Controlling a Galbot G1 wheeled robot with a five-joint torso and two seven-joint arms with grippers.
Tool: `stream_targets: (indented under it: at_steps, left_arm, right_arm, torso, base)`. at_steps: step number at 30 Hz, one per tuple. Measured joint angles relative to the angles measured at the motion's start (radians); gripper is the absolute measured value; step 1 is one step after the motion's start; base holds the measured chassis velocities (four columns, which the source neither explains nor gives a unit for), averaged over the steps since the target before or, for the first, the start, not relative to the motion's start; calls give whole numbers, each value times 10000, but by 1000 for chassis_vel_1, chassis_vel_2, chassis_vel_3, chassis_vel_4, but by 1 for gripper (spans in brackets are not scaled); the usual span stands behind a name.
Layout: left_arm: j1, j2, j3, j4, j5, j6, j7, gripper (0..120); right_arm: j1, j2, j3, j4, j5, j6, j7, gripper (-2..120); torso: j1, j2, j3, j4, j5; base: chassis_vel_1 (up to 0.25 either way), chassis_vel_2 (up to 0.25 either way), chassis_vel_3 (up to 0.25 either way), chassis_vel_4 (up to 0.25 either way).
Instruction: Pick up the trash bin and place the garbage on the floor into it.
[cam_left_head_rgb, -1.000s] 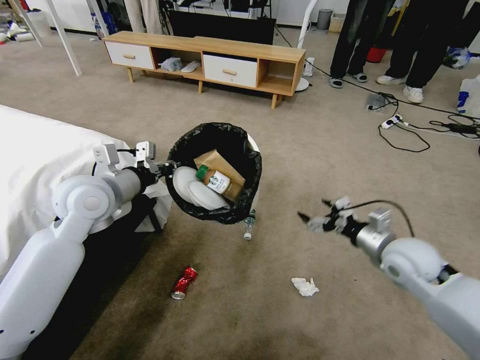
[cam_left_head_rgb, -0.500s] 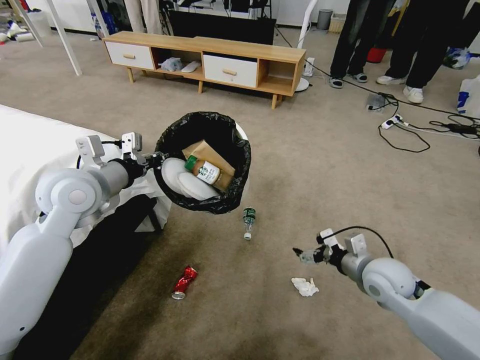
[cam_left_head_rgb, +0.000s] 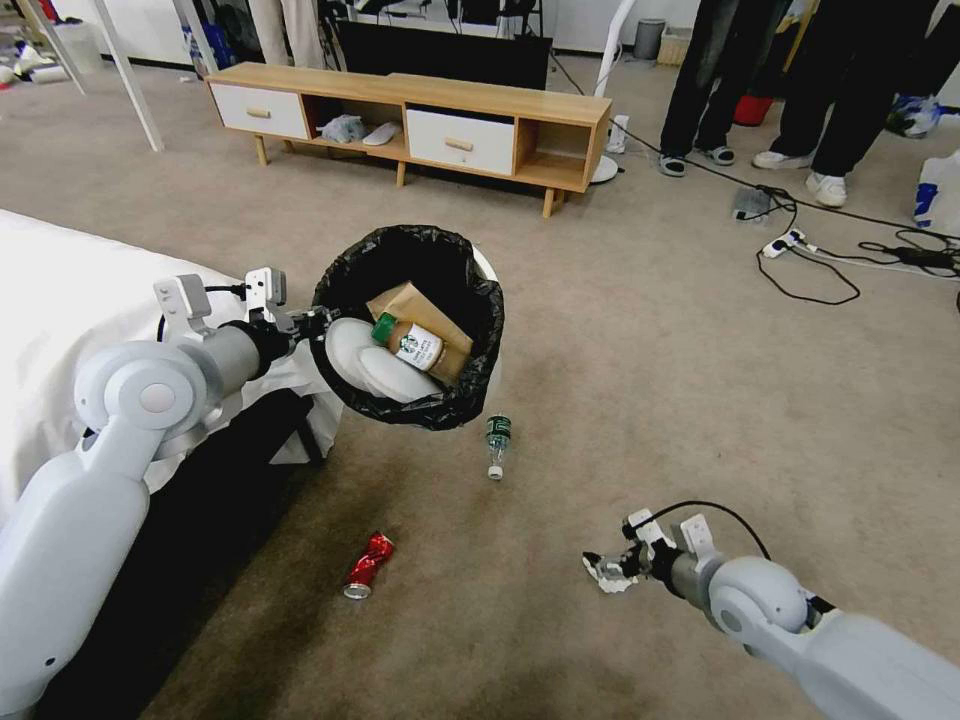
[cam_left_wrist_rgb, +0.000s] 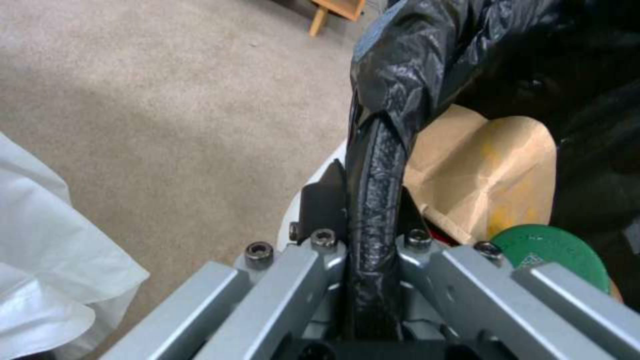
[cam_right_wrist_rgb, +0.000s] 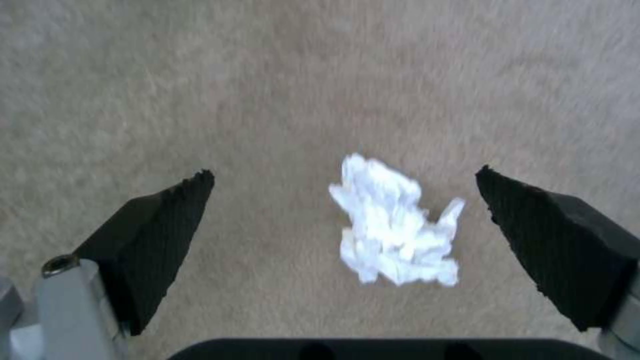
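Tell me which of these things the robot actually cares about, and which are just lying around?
Part of the job:
trash bin held by left claw
white tissue under open right claw
crushed red can
clear bottle

Just lying about:
wooden TV cabinet
power strip
bed sheet

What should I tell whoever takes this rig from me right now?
Left claw: shut on the trash bin rim, bin held off the floor beside the bed.
Right claw: open, low over the white tissue, one finger on each side, not yet gripping.
Done: brown paper bag, brown-drink bottle and a white item are in the bin.
Left: tissue, clear bottle below the bin, crushed red can nearer the robot.
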Motion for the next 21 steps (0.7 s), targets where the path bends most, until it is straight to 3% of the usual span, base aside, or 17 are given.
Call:
stream_targets:
  at_steps: [21]
  left_arm:
    - [-4,-26,-19,-29,-40,0,23,2]
  right_arm:
    - [358,814,-269,-1721,-514,615,-470,100]
  torso:
    - [0,-1,0,0,0]
  base:
    - [0,0,0,0]
